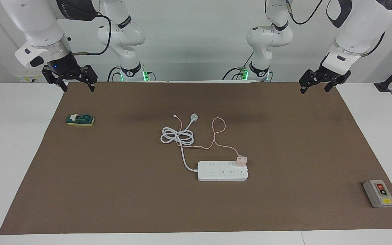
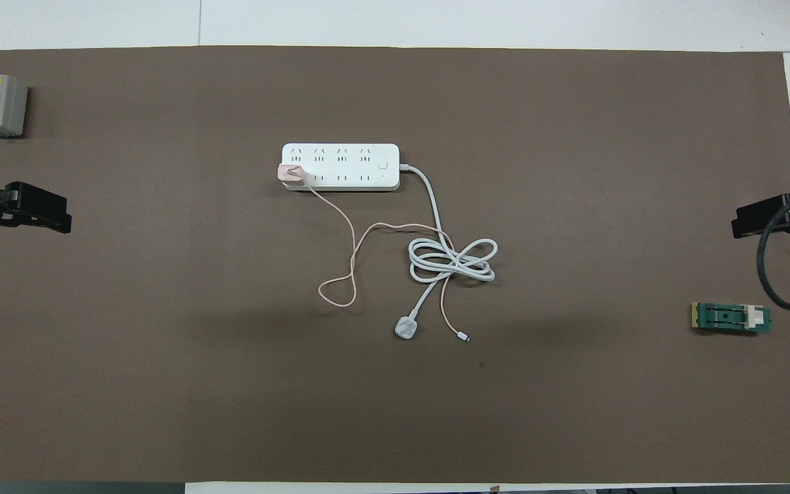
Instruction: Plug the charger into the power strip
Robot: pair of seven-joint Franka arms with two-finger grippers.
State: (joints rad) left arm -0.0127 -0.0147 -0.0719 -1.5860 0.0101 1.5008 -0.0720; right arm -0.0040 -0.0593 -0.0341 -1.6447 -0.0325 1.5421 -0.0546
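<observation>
Charger (image 1: 241, 160) sat plugged into the power strip (image 1: 222, 171) at its end toward my left arm, mid-worktop. My left hand (image 1: 313, 85) and right hand (image 1: 77, 84) hung empty, fingers apart, over the mat's short ends.

one power strip (image 1: 222, 171), one charger (image 1: 241, 160), one grey switch box (image 1: 378, 193), one green block (image 1: 80, 119), one brown mat (image 1: 114, 190), two grippers
</observation>
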